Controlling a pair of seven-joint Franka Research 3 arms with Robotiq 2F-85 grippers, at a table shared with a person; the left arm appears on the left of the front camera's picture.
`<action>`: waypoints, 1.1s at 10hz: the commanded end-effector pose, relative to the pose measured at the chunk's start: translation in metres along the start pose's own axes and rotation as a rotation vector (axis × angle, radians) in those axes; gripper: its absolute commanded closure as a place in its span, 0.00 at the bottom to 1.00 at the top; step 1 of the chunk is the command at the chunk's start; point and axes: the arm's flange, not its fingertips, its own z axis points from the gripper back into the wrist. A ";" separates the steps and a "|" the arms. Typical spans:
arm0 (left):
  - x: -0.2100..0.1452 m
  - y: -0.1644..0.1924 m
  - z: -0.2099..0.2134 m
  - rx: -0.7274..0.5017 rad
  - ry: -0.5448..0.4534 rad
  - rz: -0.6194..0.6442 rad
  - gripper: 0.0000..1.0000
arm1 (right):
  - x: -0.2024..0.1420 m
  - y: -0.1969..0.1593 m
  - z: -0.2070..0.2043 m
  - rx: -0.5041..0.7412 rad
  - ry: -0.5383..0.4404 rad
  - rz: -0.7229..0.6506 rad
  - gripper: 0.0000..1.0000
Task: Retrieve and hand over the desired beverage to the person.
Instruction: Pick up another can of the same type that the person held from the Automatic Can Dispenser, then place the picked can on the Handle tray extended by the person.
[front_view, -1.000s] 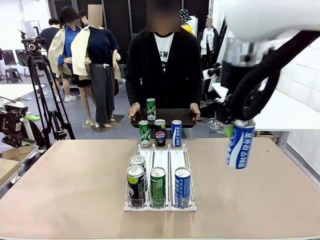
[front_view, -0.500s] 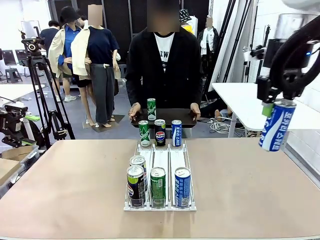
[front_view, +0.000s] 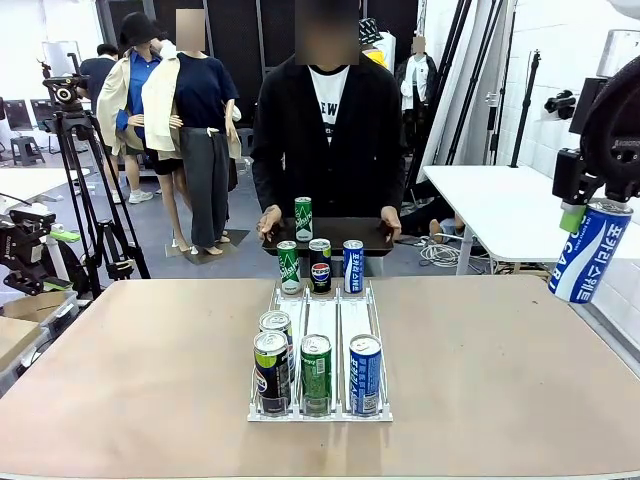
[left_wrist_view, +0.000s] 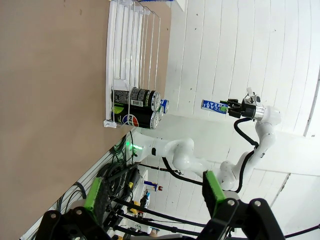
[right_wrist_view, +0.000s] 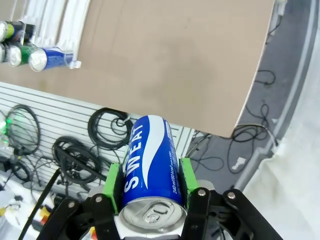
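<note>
The open left hand (left_wrist_view: 156, 192) faces the can rack (left_wrist_view: 131, 60) on the table (left_wrist_view: 50, 100).

Background, front view: black camera tripod (front_view: 85, 180) stands on the floor at far left, camera on top. White side table (front_view: 490, 205) sits at right behind the main table, cables (front_view: 437, 254) coiled on the floor beside it. White panelled wall (front_view: 590, 90) at far right. Right wrist view: black cable loops (right_wrist_view: 107, 127) hang against a slatted grey panel (right_wrist_view: 45, 105).
</note>
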 end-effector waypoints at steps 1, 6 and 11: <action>-0.002 -0.001 -0.001 0.004 -0.009 -0.001 0.00 | 0.000 0.004 0.005 -0.002 -0.010 0.011 1.00; -0.002 -0.001 -0.001 0.004 -0.009 -0.001 0.00 | 0.000 0.004 0.005 -0.002 -0.010 0.011 1.00; -0.002 -0.001 -0.001 0.004 -0.009 -0.001 0.00 | 0.000 0.004 0.005 -0.002 -0.010 0.011 1.00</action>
